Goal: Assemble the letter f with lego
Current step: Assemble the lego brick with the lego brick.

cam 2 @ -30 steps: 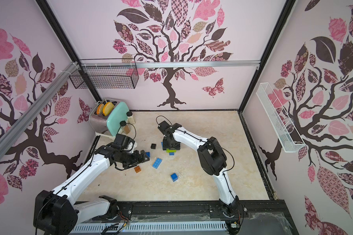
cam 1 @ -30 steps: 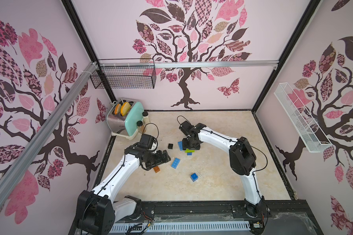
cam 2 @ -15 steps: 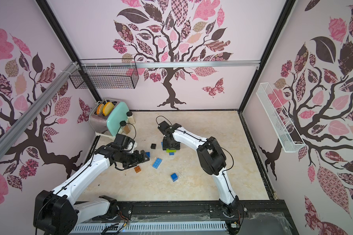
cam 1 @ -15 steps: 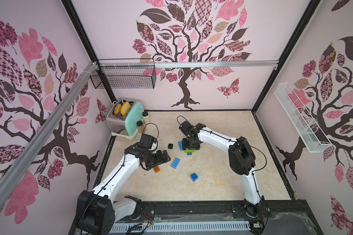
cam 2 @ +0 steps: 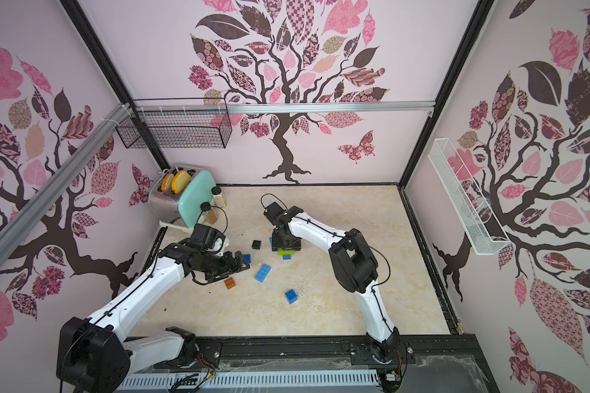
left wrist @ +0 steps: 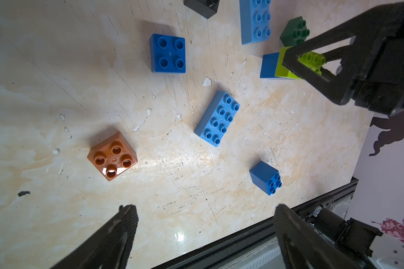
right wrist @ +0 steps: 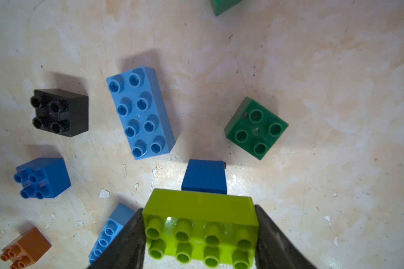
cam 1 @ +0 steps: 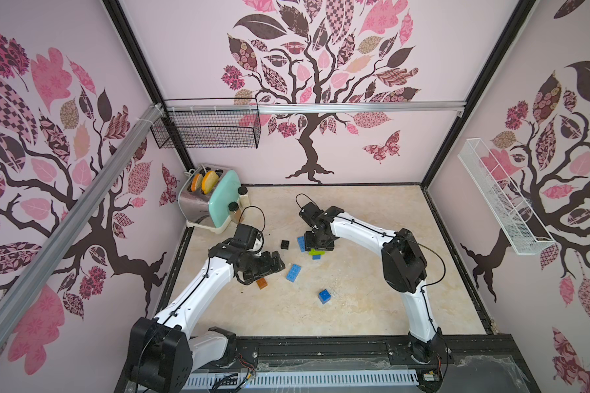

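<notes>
My right gripper (right wrist: pixel 200 233) is shut on a lime green oblong lego brick (right wrist: pixel 200 228), one finger on each short end. That brick sits on a blue brick (right wrist: pixel 204 177), and both top views show the pair mid-table (cam 1: pixel 317 252) (cam 2: pixel 286 252). Loose lego lies around it: a black square (right wrist: pixel 60 111), a light blue oblong (right wrist: pixel 140 111), a dark green square (right wrist: pixel 255 128). My left gripper (left wrist: pixel 205 216) hangs open and holds nothing. It is above the table near a brown square (left wrist: pixel 112 157), a second light blue oblong (left wrist: pixel 217 118) and a blue square (left wrist: pixel 168 53).
A toaster (cam 1: pixel 208 200) with two jars beside it stands at the back left corner. A black wire basket (cam 1: pixel 206 131) and a white rack (cam 1: pixel 501 197) hang on the walls. One more blue brick (cam 1: pixel 324 296) lies towards the front rail (cam 1: pixel 321 343).
</notes>
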Tool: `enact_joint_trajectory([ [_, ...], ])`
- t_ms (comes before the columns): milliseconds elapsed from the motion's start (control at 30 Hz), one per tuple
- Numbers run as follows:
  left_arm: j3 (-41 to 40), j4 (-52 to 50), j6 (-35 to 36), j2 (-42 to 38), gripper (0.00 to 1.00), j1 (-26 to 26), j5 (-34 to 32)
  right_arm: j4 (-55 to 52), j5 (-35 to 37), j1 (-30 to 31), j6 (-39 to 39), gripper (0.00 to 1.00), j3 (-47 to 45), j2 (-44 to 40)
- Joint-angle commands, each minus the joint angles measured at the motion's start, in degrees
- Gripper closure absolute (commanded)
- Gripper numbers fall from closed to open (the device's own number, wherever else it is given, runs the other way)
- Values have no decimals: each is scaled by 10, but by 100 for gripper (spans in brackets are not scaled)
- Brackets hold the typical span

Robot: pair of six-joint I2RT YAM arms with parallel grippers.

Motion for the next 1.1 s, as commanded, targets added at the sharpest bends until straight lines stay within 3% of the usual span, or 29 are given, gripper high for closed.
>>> enact_joint_trajectory([
  [0, -8, 8, 6, 2, 5, 3, -3, 8, 5, -2, -10, 40, -18, 14],
  [500, -9, 8, 6, 5, 5, 4, -4, 38, -6, -5, -39, 40, -73, -12],
  [1067, -8, 6, 6, 12, 5, 4, -7, 60, 3, 3, -10, 40, -113, -37],
])
